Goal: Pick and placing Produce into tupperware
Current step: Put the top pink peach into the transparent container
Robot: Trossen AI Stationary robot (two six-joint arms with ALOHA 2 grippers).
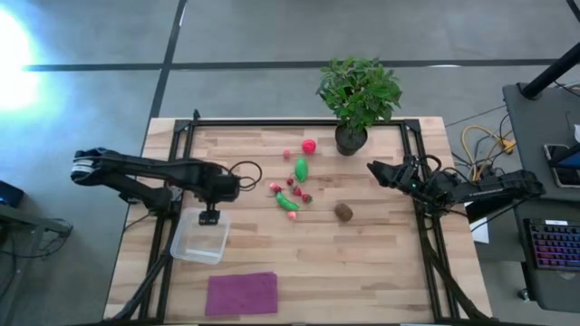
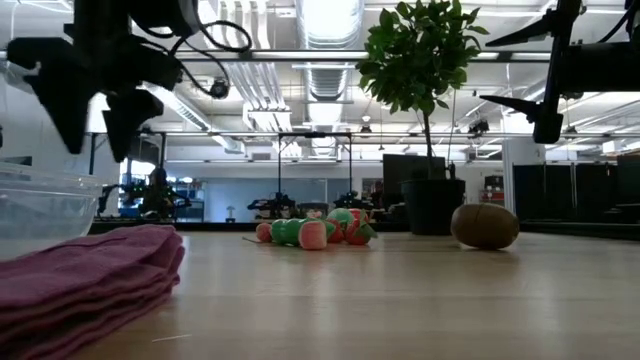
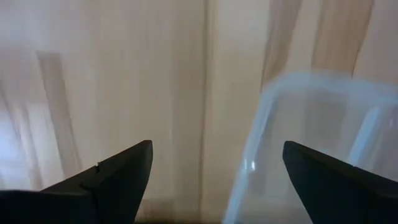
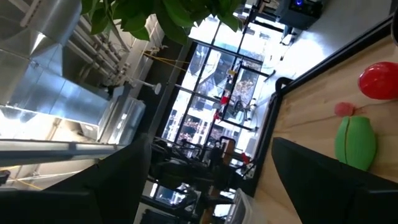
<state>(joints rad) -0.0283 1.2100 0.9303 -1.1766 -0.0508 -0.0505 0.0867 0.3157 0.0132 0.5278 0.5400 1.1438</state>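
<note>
Left gripper [image 1: 209, 217] spread, empty, hanging over the tupperware [image 1: 200, 243] near the table's [image 1: 381, 263] left edge. Right gripper [image 1: 373, 169] spread, empty, near right edge. Produce [image 1: 292, 192] scattered mid-table.

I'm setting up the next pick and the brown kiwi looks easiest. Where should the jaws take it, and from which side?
Grip the kiwi across its middle, coming straight down from above. It is a rounded ball sitting alone on the table, apart from the cluster of produce, so both sides look free. The right gripper, open, is nearer.
</note>
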